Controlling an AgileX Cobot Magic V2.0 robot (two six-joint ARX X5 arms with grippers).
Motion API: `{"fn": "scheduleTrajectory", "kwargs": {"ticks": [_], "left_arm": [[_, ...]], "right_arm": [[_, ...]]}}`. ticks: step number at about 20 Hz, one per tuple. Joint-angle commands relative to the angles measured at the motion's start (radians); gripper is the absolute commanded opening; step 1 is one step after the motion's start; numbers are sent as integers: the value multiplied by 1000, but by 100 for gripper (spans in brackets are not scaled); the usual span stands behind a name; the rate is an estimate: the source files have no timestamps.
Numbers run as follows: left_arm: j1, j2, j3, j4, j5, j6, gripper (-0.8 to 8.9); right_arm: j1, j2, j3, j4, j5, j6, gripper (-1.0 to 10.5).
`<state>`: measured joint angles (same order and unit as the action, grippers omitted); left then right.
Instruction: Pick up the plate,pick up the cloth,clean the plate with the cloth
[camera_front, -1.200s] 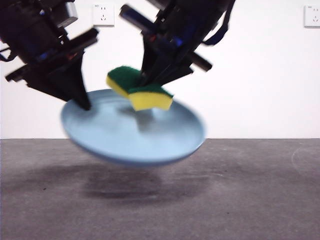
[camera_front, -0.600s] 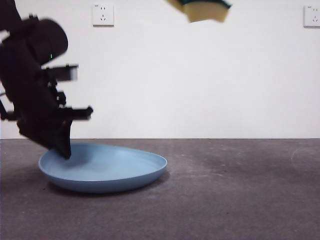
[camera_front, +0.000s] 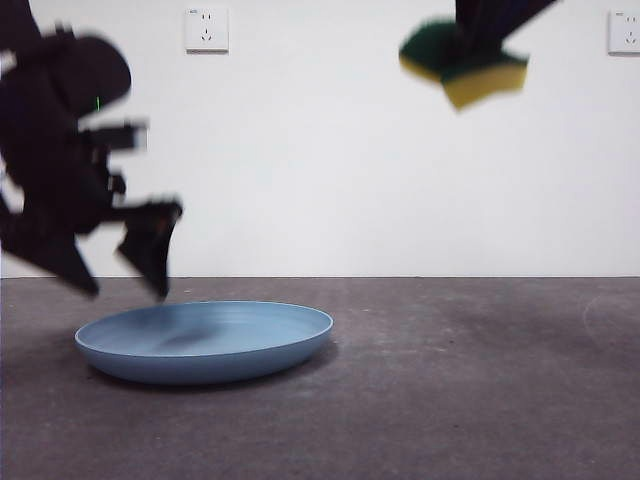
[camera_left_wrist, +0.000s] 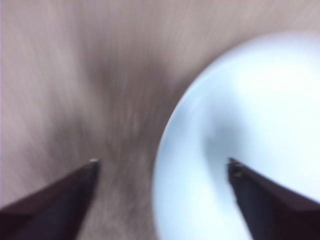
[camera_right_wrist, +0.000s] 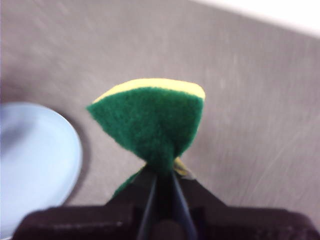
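At the left we see the left end effector (camera_front: 120, 270) with its jaws spread wide and nothing between them, poised just above the near-left rim of the plate (camera_front: 205, 345), which lies flat on the grey worktop (camera_front: 480, 380) directly below it. In the left wrist view one jaw sits over the plate (camera_left_wrist: 250, 125) and the other over bare worktop, so the rim lies between them, apart from both. Well to the right and high above, the right end effector (camera_front: 480, 40) pinches the cloth (camera_front: 465, 65) tightly, squeezing it into a fold. We judge the wiping to be either finished or interrupted: the plate is set down, the cloth not yet released. The plate is smooth, shallow, pale blue plastic; the cloth (camera_right_wrist: 150, 120) is soft yellow foam with a coarse green scouring face.
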<state>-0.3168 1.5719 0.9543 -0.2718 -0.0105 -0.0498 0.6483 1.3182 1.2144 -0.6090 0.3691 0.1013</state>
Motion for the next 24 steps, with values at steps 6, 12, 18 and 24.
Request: {"fn": "scheduleTrajectory", "kwargs": {"ticks": [6, 12, 18, 24], "left_arm": [[-38, -323, 86, -147, 127, -34, 440], [-55, -469, 88, -249, 146, -35, 440], [-55, -468, 88, -306, 144, -35, 440], [-55, -468, 88, -307, 144, -35, 440]], "right_arm": [[-149, 327, -7, 2, -315, 93, -16], [-178, 461, -7, -1, -423, 92, 39], [-183, 464, -7, -12, -422, 92, 52], [-183, 464, -7, -29, -419, 92, 362]]}}
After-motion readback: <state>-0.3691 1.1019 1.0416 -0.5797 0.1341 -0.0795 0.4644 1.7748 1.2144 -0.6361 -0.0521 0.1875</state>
